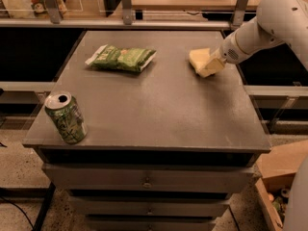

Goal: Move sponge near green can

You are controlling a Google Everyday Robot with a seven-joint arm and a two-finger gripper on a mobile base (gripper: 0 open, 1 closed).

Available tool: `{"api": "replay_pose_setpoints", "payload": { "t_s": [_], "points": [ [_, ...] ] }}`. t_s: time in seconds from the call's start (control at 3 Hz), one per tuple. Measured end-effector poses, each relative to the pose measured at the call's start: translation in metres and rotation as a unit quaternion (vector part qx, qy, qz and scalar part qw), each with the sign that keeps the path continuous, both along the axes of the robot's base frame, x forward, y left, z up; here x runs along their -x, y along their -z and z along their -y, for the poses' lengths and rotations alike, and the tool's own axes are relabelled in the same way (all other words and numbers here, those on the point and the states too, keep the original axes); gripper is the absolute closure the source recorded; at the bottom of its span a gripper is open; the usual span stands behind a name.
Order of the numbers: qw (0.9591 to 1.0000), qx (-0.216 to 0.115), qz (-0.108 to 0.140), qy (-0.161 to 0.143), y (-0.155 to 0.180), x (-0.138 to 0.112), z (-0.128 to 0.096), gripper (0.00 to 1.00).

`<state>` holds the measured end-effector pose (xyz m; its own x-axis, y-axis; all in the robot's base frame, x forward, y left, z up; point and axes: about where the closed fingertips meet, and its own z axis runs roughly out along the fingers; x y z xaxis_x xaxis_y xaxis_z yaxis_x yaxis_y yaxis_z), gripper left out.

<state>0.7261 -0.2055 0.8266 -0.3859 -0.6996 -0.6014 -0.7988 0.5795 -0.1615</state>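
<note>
The pale yellow sponge (197,58) is at the far right of the grey table (159,109). My gripper (212,66) comes in from the right on the white arm and is shut on the sponge's right side. It holds the sponge at or just above the tabletop. The green can (66,118) stands upright at the table's front left corner, far from the sponge. Its silver top is open.
A flat green snack bag (121,58) lies at the back left of the table. Drawers (144,179) sit below the tabletop. A rail with posts (127,13) runs behind the table. A cardboard box (284,177) stands on the floor at the right.
</note>
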Motion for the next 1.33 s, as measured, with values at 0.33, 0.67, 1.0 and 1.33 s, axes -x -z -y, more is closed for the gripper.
{"api": "replay_pose_setpoints", "payload": {
  "t_s": [0.33,0.67,1.0,1.33],
  "points": [
    [0.9978,-0.029,-0.015,-0.058,-0.012,0.027,-0.033,1.00],
    [0.9903,-0.009,-0.023,-0.137,-0.049,0.092,-0.049,1.00],
    [0.9884,0.002,-0.017,-0.151,-0.071,0.108,-0.053,1.00],
    [0.9778,-0.009,-0.050,-0.204,-0.042,0.121,-0.089,1.00]
  ]
}}
